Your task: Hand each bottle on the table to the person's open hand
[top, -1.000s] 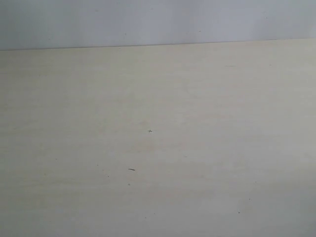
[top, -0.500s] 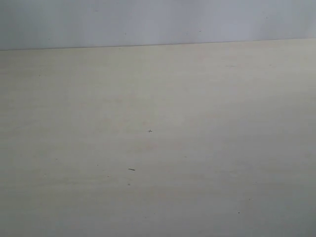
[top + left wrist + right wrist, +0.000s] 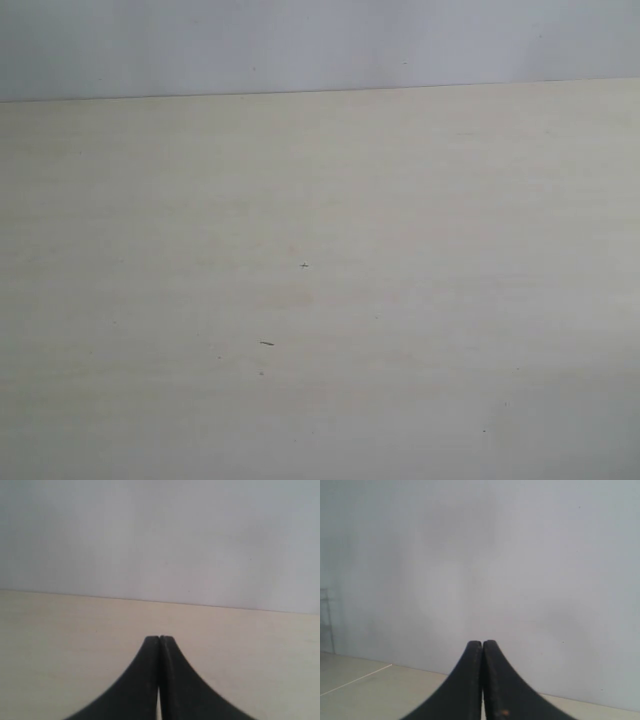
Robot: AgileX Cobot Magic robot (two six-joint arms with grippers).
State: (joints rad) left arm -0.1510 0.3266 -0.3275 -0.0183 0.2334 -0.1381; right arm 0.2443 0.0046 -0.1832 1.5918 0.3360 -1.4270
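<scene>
No bottles in sight
The table (image 3: 320,300) shows no bottles. The left gripper (image 3: 159,639) and right gripper (image 3: 482,642) are pinched closed and empty. Finished or not started, can't tell.

No visible change on table (image 3: 420,200)

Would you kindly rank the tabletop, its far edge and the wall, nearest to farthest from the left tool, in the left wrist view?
1. tabletop, just below the left tool
2. far edge, ahead
3. wall, beyond the edge
</scene>
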